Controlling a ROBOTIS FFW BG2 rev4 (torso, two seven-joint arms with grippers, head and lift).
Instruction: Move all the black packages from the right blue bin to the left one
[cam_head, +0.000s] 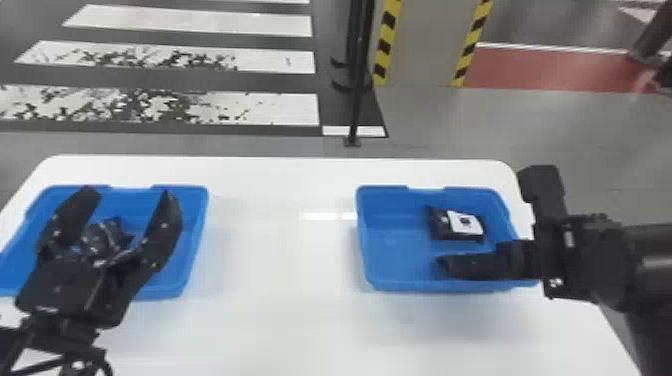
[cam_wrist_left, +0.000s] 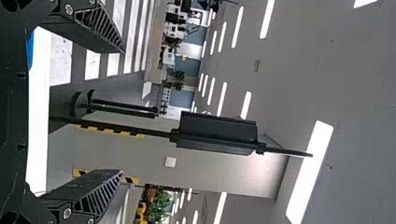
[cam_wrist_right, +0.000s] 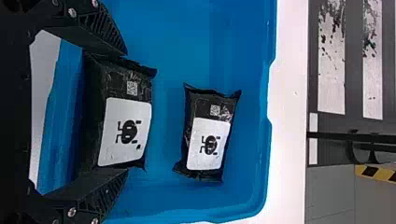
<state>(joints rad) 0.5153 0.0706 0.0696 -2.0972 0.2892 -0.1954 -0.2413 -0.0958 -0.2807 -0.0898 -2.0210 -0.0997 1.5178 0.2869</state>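
In the head view, my right gripper (cam_head: 475, 266) is low over the front of the right blue bin (cam_head: 392, 285). A black package (cam_head: 442, 224) with a white label lies farther back in that bin. The right wrist view has my right gripper (cam_wrist_right: 126, 112) open, its fingers at both ends of a nearer package (cam_wrist_right: 123, 133); a second package (cam_wrist_right: 208, 137) lies apart from it on the bin floor. My left gripper (cam_head: 129, 195) stands open above the left blue bin (cam_head: 197, 240), where dark packaging (cam_head: 107, 237) shows between its fingers. The left wrist view shows the left gripper (cam_wrist_left: 123, 111) open and holding nothing.
Both bins stand on a white table (cam_head: 280, 260), with a wide strip of tabletop between them. Behind the table a thin black pole (cam_head: 356, 100) rises from the floor, near a pillar (cam_head: 425, 45) edged with yellow and black stripes.
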